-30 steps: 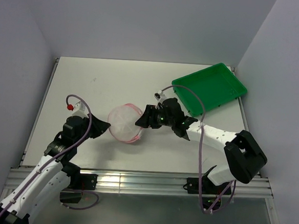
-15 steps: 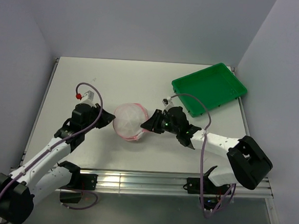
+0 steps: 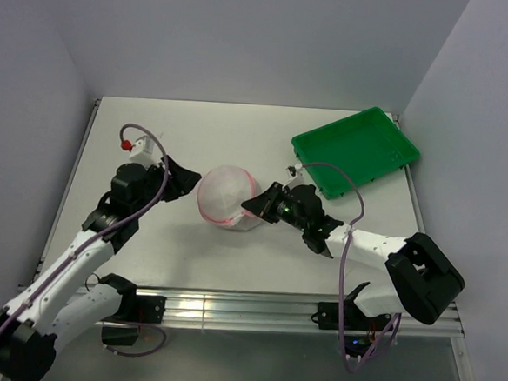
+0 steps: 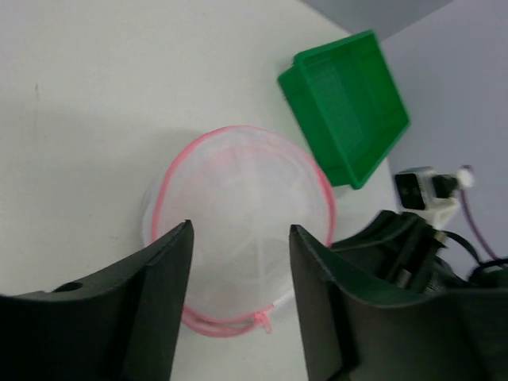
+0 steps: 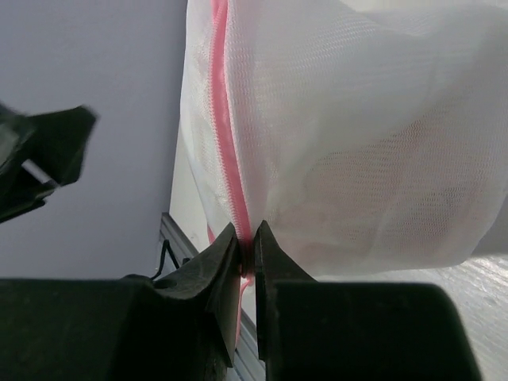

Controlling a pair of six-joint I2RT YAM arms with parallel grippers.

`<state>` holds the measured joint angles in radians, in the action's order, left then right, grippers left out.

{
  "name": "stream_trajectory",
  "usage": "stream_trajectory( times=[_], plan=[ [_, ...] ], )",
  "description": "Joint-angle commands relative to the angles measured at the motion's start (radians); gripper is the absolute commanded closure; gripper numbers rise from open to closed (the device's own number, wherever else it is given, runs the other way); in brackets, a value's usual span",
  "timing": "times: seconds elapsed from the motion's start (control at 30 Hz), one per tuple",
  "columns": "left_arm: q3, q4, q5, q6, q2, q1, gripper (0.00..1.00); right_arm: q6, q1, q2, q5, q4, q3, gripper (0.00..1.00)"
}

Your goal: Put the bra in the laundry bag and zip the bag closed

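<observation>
Bra apparently inside laundry bag (image 3: 227, 197); right claw (image 5: 247, 242) clenched on the pink zipper (image 5: 225, 151) at the bag's 3 o'clock. Left claw (image 3: 185, 179) released, apart at 9 o'clock; zip closure unconfirmed.

The left arm (image 3: 80, 250) reaches forward from its base with the elbow bent and the wrist turned rightward, its jaws standing apart and gripping nothing. The right arm (image 3: 372, 244) lies low and stretches leftward, its jaws pinched nearly together on the pink zipper rim of the laundry bag (image 3: 226, 193).

White table (image 3: 240, 137), laundry bag (image 3: 227, 196) mid-table, green tray (image 3: 361, 150) at far right
</observation>
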<state>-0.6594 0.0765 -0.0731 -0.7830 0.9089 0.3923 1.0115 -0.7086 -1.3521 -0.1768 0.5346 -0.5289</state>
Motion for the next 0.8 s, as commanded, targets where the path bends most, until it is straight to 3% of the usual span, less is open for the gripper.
stream_trajectory(
  times=[0.0,0.17,0.3,0.5,0.6,0.77],
  plan=[
    [0.053,0.081,0.006,-0.016,-0.154,0.019,0.45,0.012,0.012,-0.009,0.014,0.084,-0.008,0.92],
    [0.153,0.114,-0.008,-0.182,-0.336,0.149,0.53,-0.013,0.027,-0.007,0.008,0.076,-0.011,0.93],
    [0.213,0.095,0.067,-0.307,-0.380,0.329,0.57,-0.024,0.041,-0.042,-0.033,0.093,-0.022,0.94],
    [0.218,0.031,0.358,-0.393,-0.245,0.629,0.56,-0.036,0.044,-0.044,-0.052,0.097,-0.019,0.95],
    [0.195,-0.004,0.487,-0.421,-0.153,0.721,0.55,-0.045,0.044,-0.032,-0.058,0.088,-0.016,0.95],
    [0.208,-0.122,0.573,-0.467,-0.041,0.769,0.53,-0.051,0.044,-0.024,-0.061,0.091,-0.005,0.95]
  ],
)
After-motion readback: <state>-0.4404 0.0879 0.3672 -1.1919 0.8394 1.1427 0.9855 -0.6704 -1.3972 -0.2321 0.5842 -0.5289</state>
